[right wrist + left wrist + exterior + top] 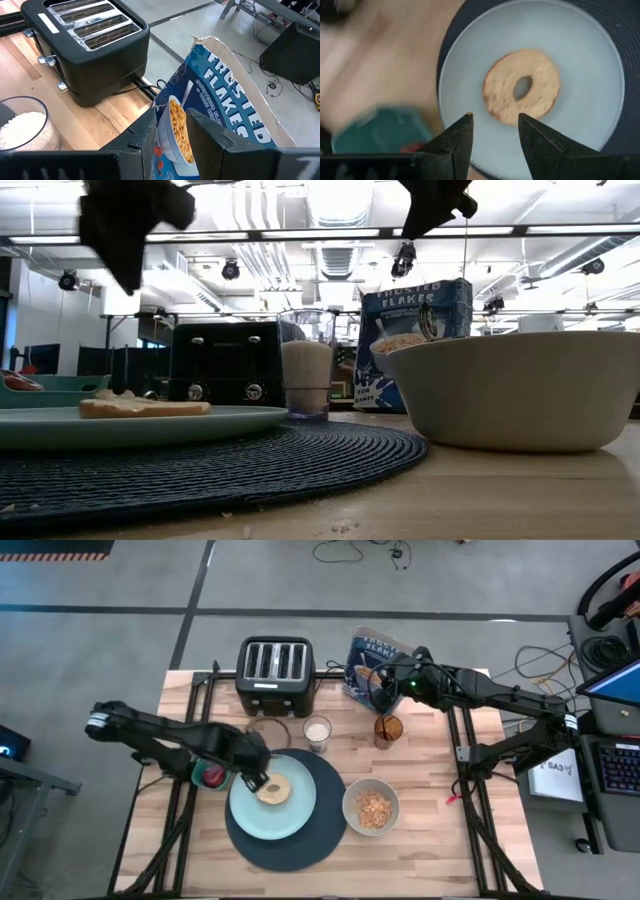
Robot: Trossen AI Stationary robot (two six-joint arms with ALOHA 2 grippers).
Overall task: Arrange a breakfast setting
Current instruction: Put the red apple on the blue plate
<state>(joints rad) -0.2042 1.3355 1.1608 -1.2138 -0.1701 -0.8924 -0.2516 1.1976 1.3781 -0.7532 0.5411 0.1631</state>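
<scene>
A bagel lies flat on the pale blue plate, which sits on the dark blue round mat. My left gripper is open and hovers above the plate's left part, beside the bagel. The cream bowl of cereal stands to the right of the mat. The amber glass stands behind the bowl. The blue cereal box stands at the far edge. My right gripper is open above it. The dark red fruit lies in a teal dish. I see no spoon.
A black four-slot toaster stands at the far edge, left of the box. A clear glass of white powder stands in front of it. The teal dish sits left of the plate.
</scene>
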